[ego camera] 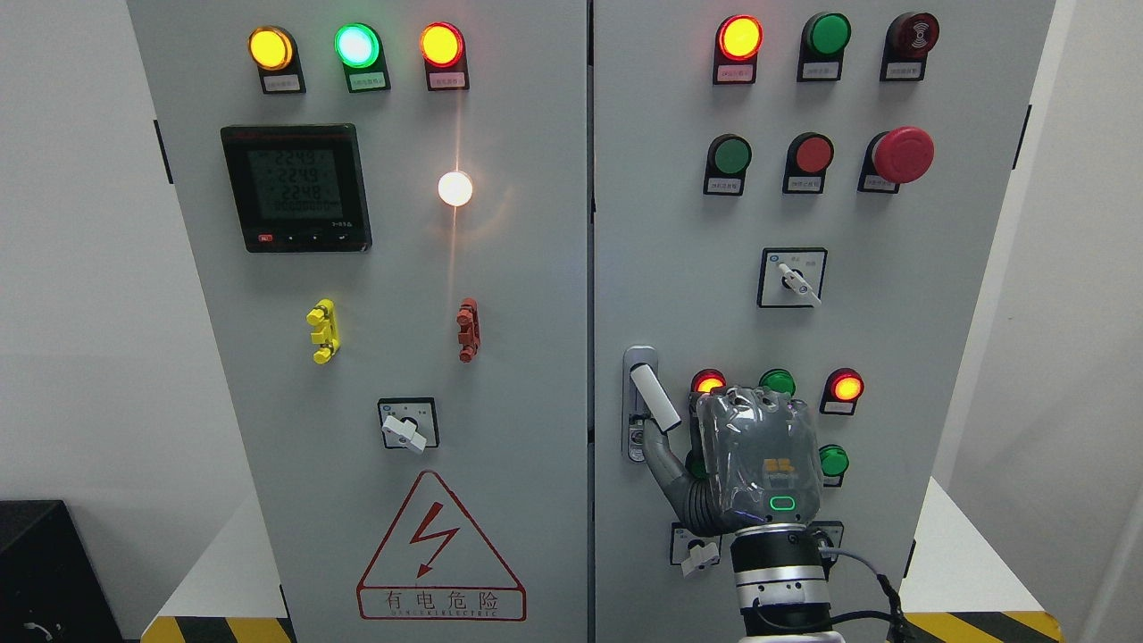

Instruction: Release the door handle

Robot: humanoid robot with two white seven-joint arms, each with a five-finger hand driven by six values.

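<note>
We see the right hand [746, 455] at lower right of frame, back toward us, thumb [665, 460] reaching up to the door handle [652, 397], which sticks out tilted from the right cabinet door [946, 295]. Grip unclear; we cannot tell.

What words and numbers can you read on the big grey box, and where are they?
"有电危险": under the lightning bolt on the red warning triangle, left door.
Small print beneath it: too blurred to read.
"2243", "2249", "2248": roughly, on the black meter; the digits are faint.
Small labels under the lamps and buttons: too small to read.
Orange logo on the right hand: not readable.
</note>
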